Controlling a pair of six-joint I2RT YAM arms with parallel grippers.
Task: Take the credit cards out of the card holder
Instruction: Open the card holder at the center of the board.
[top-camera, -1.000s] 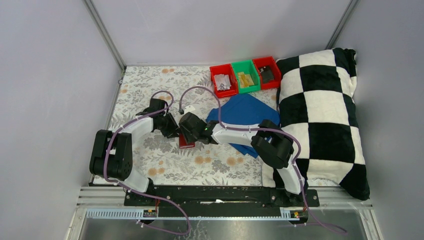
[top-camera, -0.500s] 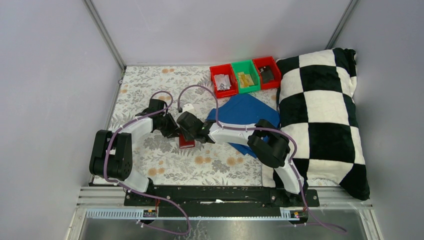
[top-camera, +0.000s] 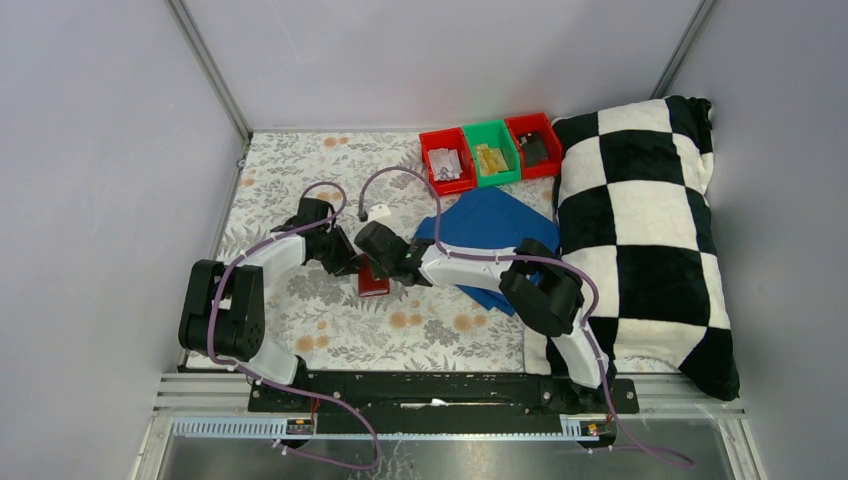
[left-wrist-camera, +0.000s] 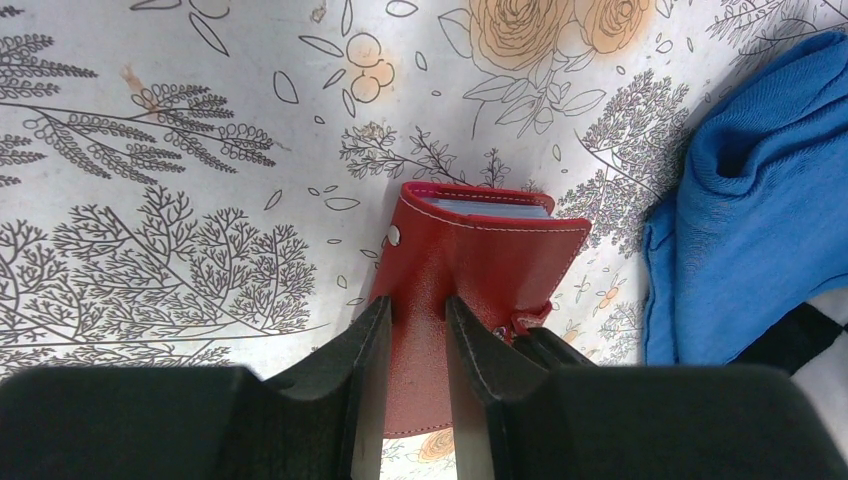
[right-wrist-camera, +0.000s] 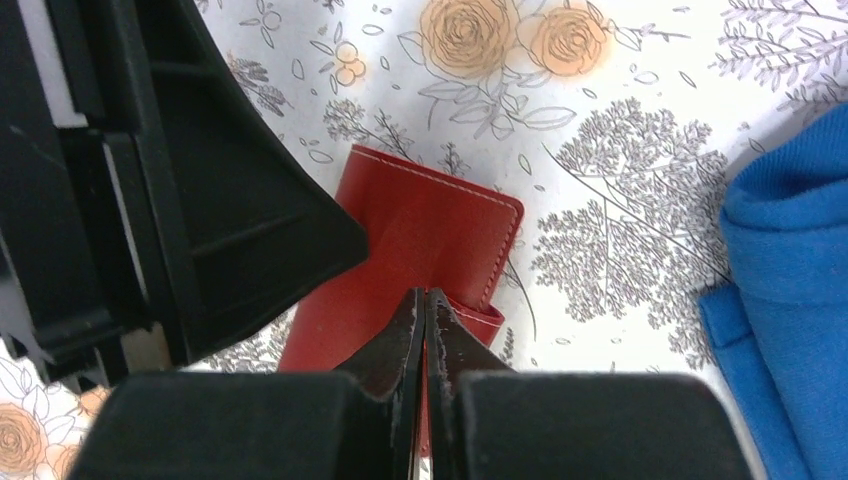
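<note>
Floral cloth (top-camera: 300, 165) spread flat across the middle. Right of centre, a crumpled blue cloth (top-camera: 490, 232), its right edge against a black-and-white checked pillow (top-camera: 645, 230). Top centre: left red bin (top-camera: 445, 162), green bin (top-camera: 491, 152), right red bin (top-camera: 533, 144), side by side.

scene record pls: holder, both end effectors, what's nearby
card holder: red, lying on floral table cover, grey-blue edge showing at one end
left end effector: clamped on card holder
right end effector: shut, tips at card holder's edge by strap tab; whether anything is pinched is unclear
blue cloth: right of card holder, not touching
</note>
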